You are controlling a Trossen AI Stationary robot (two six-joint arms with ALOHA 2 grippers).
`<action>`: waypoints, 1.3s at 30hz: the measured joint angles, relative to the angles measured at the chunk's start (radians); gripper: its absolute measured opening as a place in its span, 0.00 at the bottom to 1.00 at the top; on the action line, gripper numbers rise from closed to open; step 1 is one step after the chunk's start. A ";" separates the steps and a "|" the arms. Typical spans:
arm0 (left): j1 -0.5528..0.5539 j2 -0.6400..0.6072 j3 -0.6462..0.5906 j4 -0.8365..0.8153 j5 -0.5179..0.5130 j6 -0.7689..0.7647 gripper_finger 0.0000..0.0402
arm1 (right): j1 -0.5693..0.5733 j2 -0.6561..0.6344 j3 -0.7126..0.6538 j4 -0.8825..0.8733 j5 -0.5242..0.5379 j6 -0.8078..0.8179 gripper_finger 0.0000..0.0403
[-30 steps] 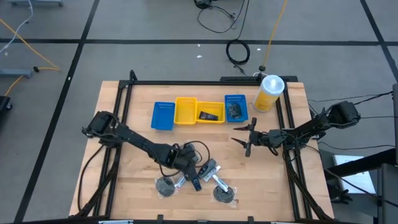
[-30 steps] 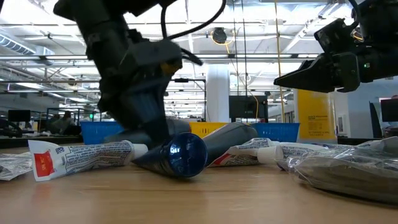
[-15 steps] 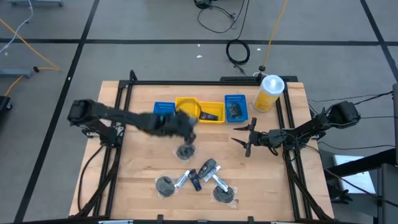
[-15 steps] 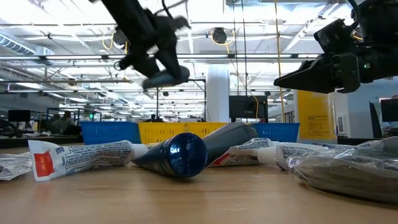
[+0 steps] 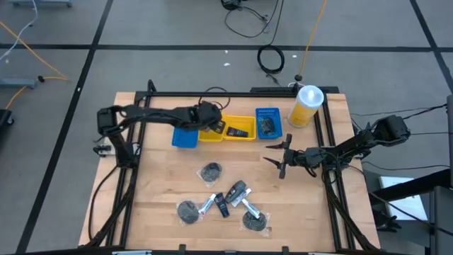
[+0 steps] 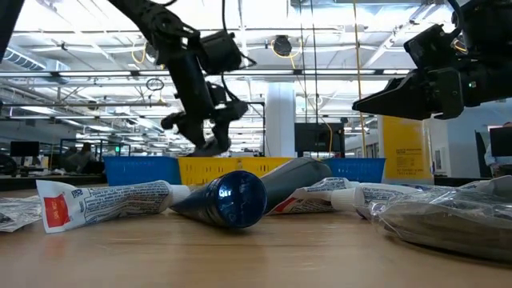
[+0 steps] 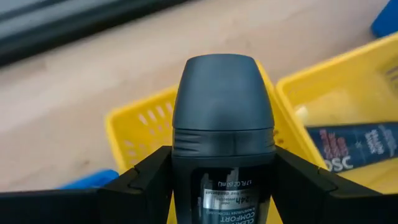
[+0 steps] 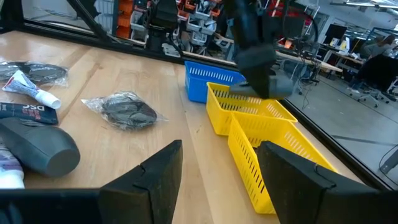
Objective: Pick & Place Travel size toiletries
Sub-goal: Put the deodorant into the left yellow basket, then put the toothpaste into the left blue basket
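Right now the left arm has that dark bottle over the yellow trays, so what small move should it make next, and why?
Probably lower a little and then let go. The left gripper holds the dark bottle between its fingers, above the yellow tray, which looks empty beneath it in the left wrist view. From the low view the bottle hangs above the tray rims, so dropping from there might make it bounce or tip out.

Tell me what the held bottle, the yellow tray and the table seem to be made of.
Bottle in the left gripper: looks like dark plastic, matte, with a moulded seam under its cap and a printed label. Yellow tray: likely glossy moulded plastic, with slotted walls. Table: light wood, probably plywood or laminate, with visible grain.
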 joint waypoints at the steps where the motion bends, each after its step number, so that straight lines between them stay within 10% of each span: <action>1: -0.004 0.013 0.000 0.002 0.001 -0.013 0.55 | 0.000 0.000 0.000 -0.004 0.000 0.001 0.50; 31: -0.026 -0.016 -0.001 0.081 0.168 -0.030 0.65 | 0.000 0.000 0.000 -0.009 -0.001 0.019 0.50; 39: -0.347 -0.150 0.000 0.088 -0.126 0.126 0.65 | 0.000 0.000 0.000 -0.019 -0.001 0.020 0.50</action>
